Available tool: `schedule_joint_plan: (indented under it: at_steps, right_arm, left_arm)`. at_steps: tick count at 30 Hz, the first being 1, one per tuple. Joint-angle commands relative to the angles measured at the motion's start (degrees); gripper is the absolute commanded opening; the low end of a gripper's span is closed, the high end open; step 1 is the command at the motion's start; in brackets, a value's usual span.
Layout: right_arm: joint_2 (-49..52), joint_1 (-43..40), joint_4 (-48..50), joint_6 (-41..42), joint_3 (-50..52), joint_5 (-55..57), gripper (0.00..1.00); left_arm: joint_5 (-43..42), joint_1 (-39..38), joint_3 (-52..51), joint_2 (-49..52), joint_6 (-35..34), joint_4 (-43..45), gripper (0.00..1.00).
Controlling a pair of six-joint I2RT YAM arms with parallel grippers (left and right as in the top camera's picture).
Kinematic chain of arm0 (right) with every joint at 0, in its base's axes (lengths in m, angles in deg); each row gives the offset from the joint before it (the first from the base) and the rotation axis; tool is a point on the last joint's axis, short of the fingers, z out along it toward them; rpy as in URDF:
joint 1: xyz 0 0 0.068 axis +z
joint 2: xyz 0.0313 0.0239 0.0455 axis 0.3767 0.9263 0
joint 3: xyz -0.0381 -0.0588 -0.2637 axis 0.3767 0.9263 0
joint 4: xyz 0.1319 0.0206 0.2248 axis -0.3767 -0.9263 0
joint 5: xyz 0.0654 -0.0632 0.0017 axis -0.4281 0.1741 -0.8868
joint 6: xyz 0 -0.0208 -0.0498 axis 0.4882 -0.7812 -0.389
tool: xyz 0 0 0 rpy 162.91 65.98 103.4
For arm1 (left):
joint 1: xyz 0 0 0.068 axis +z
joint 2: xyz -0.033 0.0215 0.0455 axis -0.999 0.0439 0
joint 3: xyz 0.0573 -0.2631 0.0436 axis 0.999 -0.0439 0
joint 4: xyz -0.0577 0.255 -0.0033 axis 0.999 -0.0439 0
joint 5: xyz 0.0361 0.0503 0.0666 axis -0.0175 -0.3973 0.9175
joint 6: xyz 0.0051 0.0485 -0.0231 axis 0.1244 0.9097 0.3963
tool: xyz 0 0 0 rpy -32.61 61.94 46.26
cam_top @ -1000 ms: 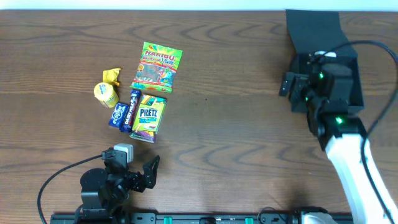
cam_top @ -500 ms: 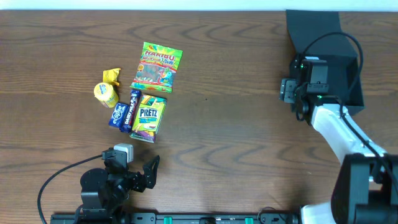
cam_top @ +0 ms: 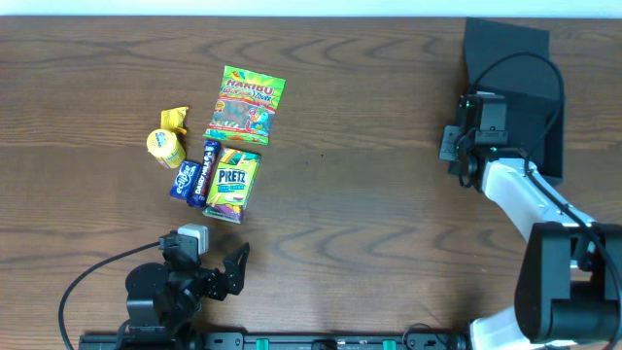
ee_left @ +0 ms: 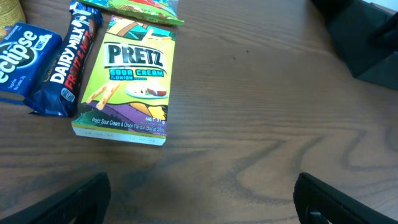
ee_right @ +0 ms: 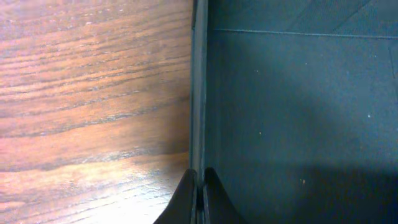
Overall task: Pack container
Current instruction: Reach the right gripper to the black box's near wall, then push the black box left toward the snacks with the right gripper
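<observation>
L gripper sits at lower left of the overhead frame, jaws wide apart, nothing btwn them. It's parked just short of the snacks, prob. so it can reach fwd for a first pick. Right ahead of it lies the Pretz box, flat, w/ the Dairy Milk bar and Eclipse pack side by side at its left. Further up is the Haribo bag, w/ a small yellow tub and yellow wrapper off to the left. All snacks cluster left of centre, none packed yet. The container is upper right, well apart from them, lid flap open toward the top edge. R gripper is pinched tight on the container's left wall, one finger inside, one outside. That looks like a hold for dragging or steadying the box. The bit of floor in the wrist view is bare.
</observation>
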Motion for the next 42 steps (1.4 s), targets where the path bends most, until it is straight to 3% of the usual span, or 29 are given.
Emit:
schedule_joint_plan:
  at_steps: [1, 7, 24, 42]
  right_arm:
    - [0.1, 3.5, 0.3, 3.3, -0.8, -0.9, 0.01]
    - [0.1, 12.8, 0.9, 4.5, -0.8, -1.9, 0.01]
    - [0.1, 29.8, 2.4, 23.1, -0.8, -0.1, 0.01]
    - [0.1, 33.1, 6.9, 29.9, -0.9, -1.0, 0.01]
  left_arm:
    - [0.0, -0.2, -0.4, -0.3, 0.0, 0.0, 0.95]
    - [0.0, -0.2, -0.5, -0.3, 0.0, 0.0, 0.95]
    - [0.0, -0.2, -0.5, -0.3, 0.0, 0.0, 0.95]
    - [0.0, -0.2, -0.5, -0.3, 0.0, 0.0, 0.95]
